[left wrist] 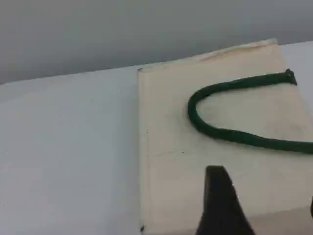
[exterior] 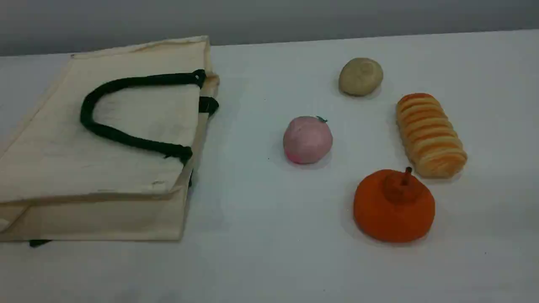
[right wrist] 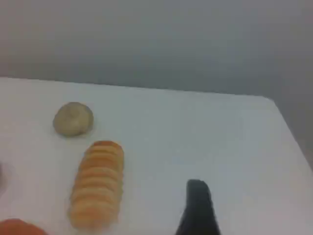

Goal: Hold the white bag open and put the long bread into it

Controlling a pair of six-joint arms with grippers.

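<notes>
The white bag (exterior: pixel 139 105) lies flat at the table's left, its mouth edge toward the right, with a dark green rope handle (exterior: pixel 86 111) resting on top. The long bread (exterior: pixel 430 134), golden with orange-brown ridges, lies at the right of the table. No arm shows in the scene view. In the left wrist view my left gripper (left wrist: pixel 266 208) hovers over the white bag (left wrist: pixel 171 156) just short of the handle (left wrist: pixel 244 138), fingers apart with nothing between them. In the right wrist view one dark fingertip (right wrist: pixel 197 208) stands to the right of the long bread (right wrist: pixel 97 183), apart from it.
A beige round bun (exterior: pixel 361 76) sits behind the bread. A pink ball (exterior: pixel 307 139) lies mid-table, and an orange pumpkin-like ball (exterior: pixel 393 206) sits in front of the bread. The table's far edge meets a grey wall.
</notes>
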